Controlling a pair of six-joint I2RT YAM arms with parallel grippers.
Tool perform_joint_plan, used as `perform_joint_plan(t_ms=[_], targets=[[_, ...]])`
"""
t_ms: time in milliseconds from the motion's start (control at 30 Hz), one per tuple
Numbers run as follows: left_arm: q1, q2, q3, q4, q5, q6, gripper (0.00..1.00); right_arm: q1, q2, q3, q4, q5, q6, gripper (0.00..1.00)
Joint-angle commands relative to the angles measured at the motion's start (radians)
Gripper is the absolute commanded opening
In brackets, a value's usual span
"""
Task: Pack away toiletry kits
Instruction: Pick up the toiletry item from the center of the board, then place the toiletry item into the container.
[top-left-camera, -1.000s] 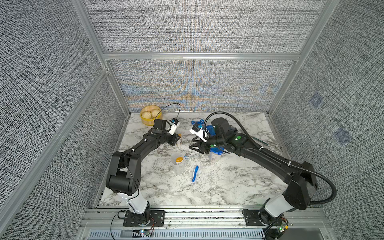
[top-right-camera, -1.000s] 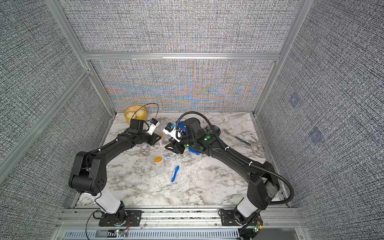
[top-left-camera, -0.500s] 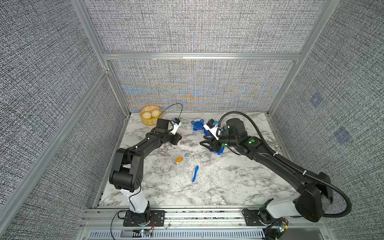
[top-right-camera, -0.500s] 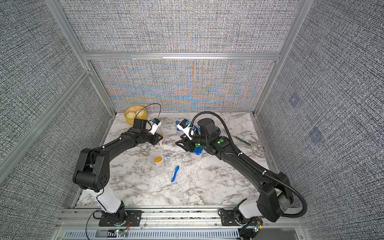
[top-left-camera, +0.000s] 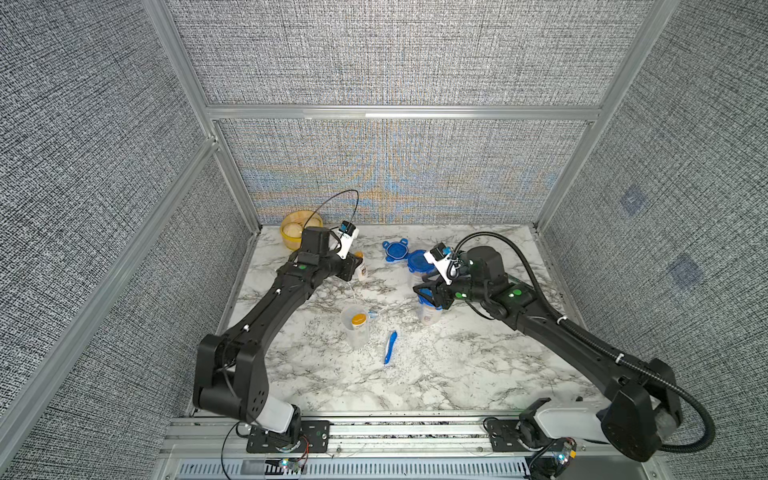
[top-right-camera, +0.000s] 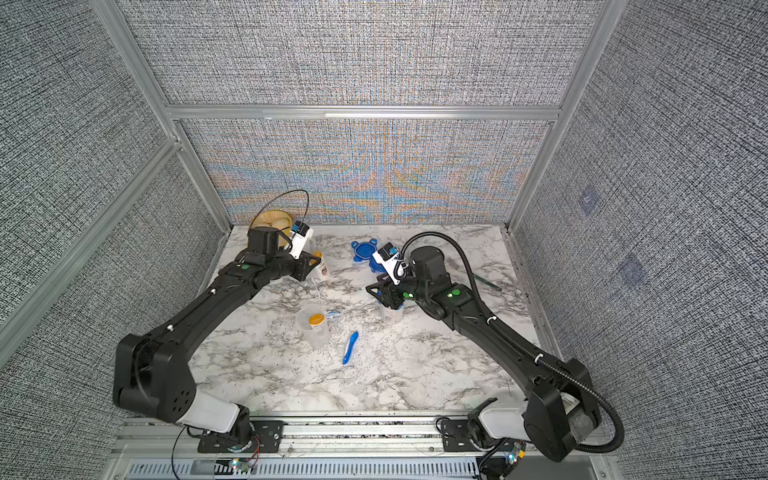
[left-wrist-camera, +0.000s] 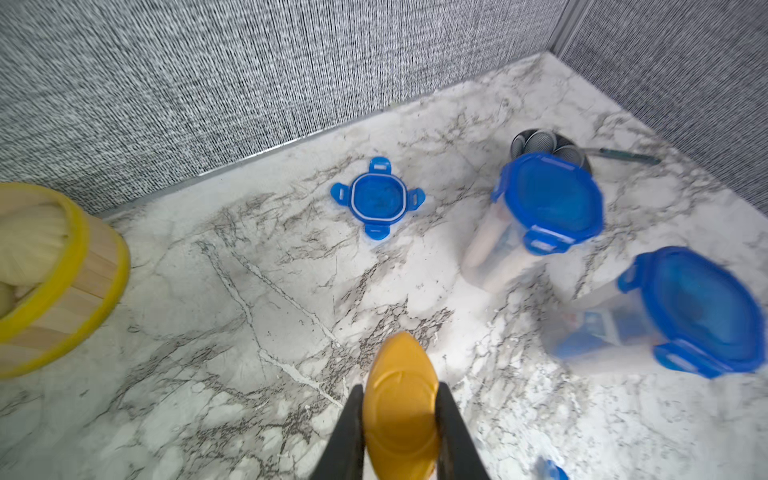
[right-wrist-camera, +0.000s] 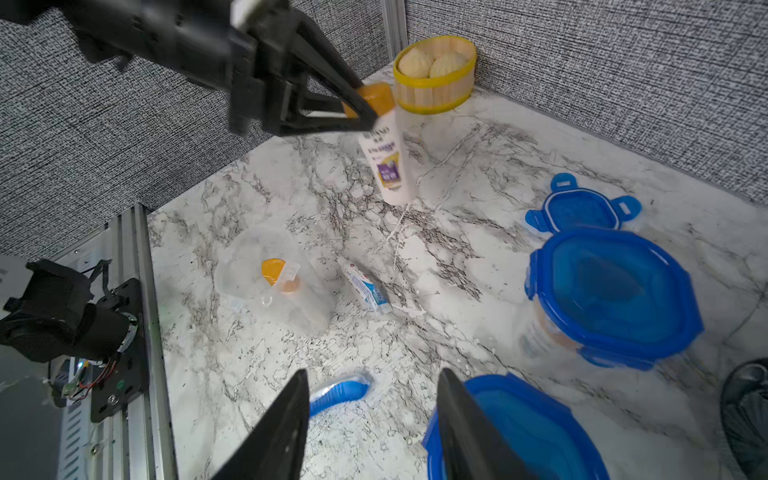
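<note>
My left gripper (left-wrist-camera: 400, 419) is shut on the orange cap (right-wrist-camera: 374, 97) of a white bottle (right-wrist-camera: 386, 162) near the back left. The bottle tilts, its base well above the marble. My right gripper (right-wrist-camera: 372, 415) is open and holds nothing. It hovers beside a blue-lidded cup (right-wrist-camera: 519, 428) that stands under it in both top views (top-left-camera: 430, 309). A second lidded cup (top-left-camera: 417, 264) stands behind. An open clear cup (top-left-camera: 355, 328) holds another orange-capped bottle. On the marble lie a toothpaste tube (right-wrist-camera: 365, 289), a blue toothbrush (top-left-camera: 390, 347) and a loose blue lid (top-left-camera: 395, 251).
The yellow steamer basket (top-left-camera: 297, 228) with buns sits in the back left corner, just behind my left gripper. A dark grey dish (left-wrist-camera: 548, 143) and a green-handled utensil (top-right-camera: 486, 282) lie at the back right. Grey walls close three sides.
My right arm has swung right, from the middle of the table to the lidded cups. My left gripper has moved up and closed tighter on the bottle's cap.
</note>
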Motion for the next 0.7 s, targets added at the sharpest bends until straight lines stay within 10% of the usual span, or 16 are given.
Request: perform_joint_plan(t_ms=[0,300,667], targets=[[-0.014,-0.104,0.04,-0.207,-0.078,-0.063,0.11,-0.027,-0.022,-0.024,0.012,0.012,0.038,0.52],[-0.046,-0.314,0.149,-0.718,0.005,0.071,0.11,-0.119,-0.067,-0.104,0.02,-0.04,0.055,0.52],[-0.045,-0.385,-0.001,-0.581,0.083,0.062,0.08,-0.154,-0.069,-0.116,0.034,-0.097,0.076,0.52]])
